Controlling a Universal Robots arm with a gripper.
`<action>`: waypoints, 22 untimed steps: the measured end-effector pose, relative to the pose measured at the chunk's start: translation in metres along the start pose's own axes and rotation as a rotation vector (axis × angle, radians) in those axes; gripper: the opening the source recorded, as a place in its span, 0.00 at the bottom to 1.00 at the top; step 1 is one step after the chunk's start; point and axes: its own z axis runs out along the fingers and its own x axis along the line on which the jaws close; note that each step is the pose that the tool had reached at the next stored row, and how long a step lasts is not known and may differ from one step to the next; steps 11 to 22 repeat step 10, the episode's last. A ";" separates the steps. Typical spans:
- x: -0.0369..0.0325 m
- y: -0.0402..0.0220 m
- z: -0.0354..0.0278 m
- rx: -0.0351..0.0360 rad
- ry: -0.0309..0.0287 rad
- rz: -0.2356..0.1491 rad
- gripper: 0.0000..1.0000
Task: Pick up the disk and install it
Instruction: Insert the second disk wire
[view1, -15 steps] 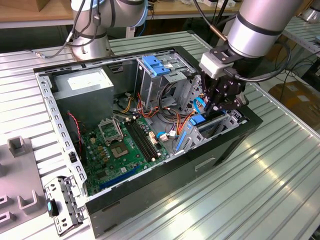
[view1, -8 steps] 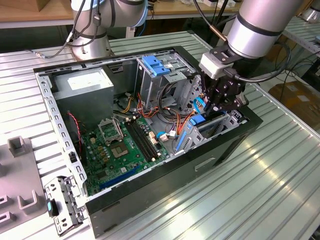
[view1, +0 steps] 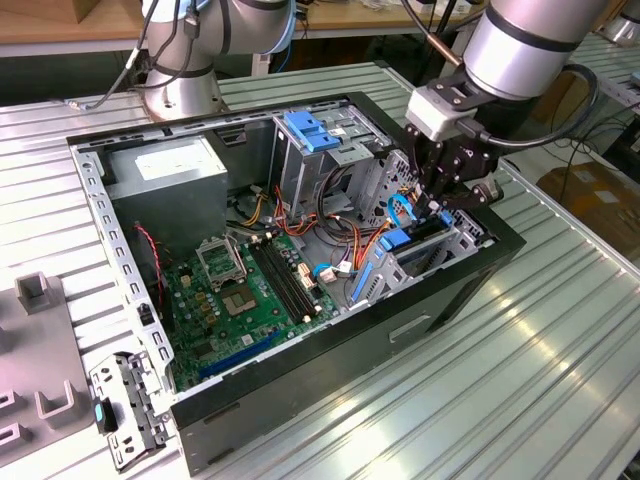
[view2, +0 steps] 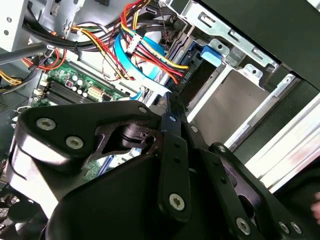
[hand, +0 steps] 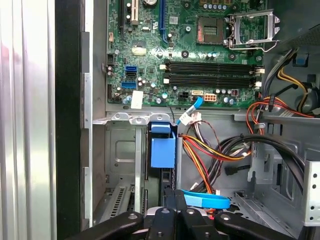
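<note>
- Exterior view: the tool (view1: 452, 205) hangs over the drive bay (view1: 474, 236) at the view's right end of the open case (view1: 300, 405), which lies on the desk (view1: 520, 400). The disk (view1: 425, 238) stands on its edge inside this bay. I judge that the install step is in hand, near its end.
- Second wrist view: the tool (view2: 170, 107) is just beside the disk (view2: 200, 75). I cannot tell if it is clenched or released.
- First wrist view: the disk's blue rail (hand: 162, 150) sits in the bay. The cables (hand: 210, 150) and a blue flat cable (hand: 207, 201) lie very near. Any further push, I think, calls for a straight path; you must watch that these wires do not catch.
</note>
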 end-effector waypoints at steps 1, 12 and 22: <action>0.0000 0.0000 0.0000 0.0000 -0.0001 0.000 0.11; 0.0000 0.0000 0.0000 0.0000 -0.0018 0.000 0.11; 0.0000 0.0000 0.0000 0.0000 -0.0018 0.000 0.11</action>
